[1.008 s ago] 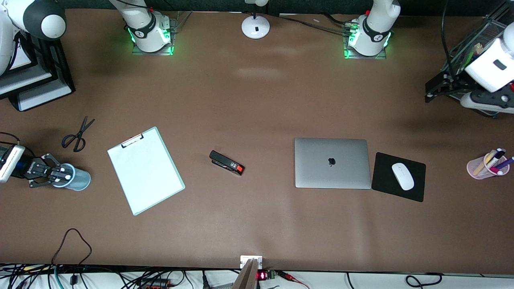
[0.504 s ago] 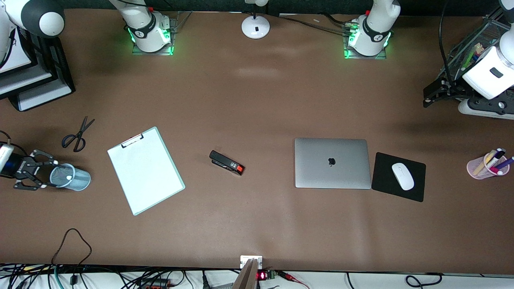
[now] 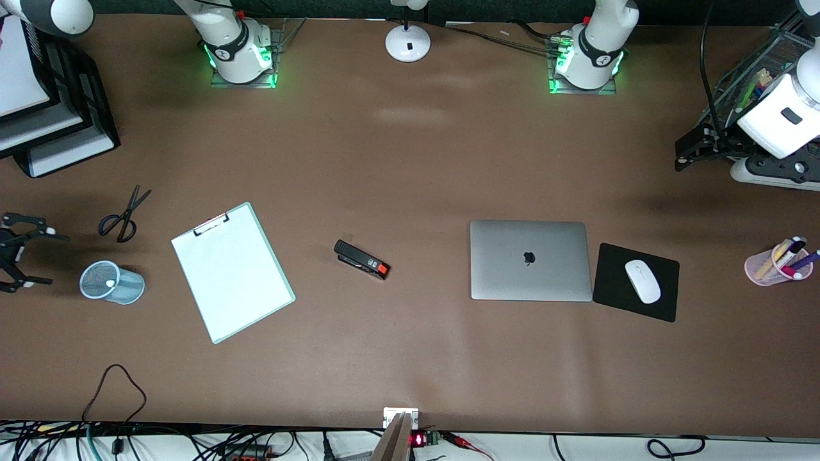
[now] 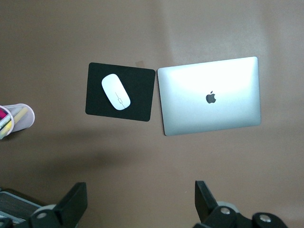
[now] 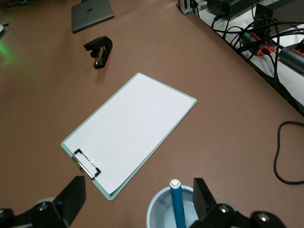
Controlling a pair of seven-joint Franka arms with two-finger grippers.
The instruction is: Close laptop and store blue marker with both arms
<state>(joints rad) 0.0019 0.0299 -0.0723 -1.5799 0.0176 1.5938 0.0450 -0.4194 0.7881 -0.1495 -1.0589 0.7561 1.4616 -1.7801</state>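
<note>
The laptop (image 3: 530, 259) lies closed, silver lid up, beside the mouse pad; it also shows in the left wrist view (image 4: 211, 97) and the right wrist view (image 5: 91, 13). The blue marker (image 5: 178, 205) stands in a pale blue mesh cup (image 3: 122, 288), pale end up (image 3: 110, 282). My right gripper (image 3: 52, 258) is open and empty well above the height of the cup; the right wrist view shows a finger overlapping the cup's edge. My left gripper (image 3: 680, 155) is open and empty, high over bare table (image 4: 140, 187).
A clipboard (image 3: 232, 272), a black stapler (image 3: 362, 259) and scissors (image 3: 123, 214) lie on the table. A white mouse (image 3: 642, 280) sits on a black pad (image 3: 615, 301). A pink pen cup (image 3: 772, 269) stands at the left arm's end. Black trays (image 3: 61, 128) stand near the right arm's base.
My right gripper has opened and risen from the cup, leaving the marker in the cup. The left arm has barely moved.
</note>
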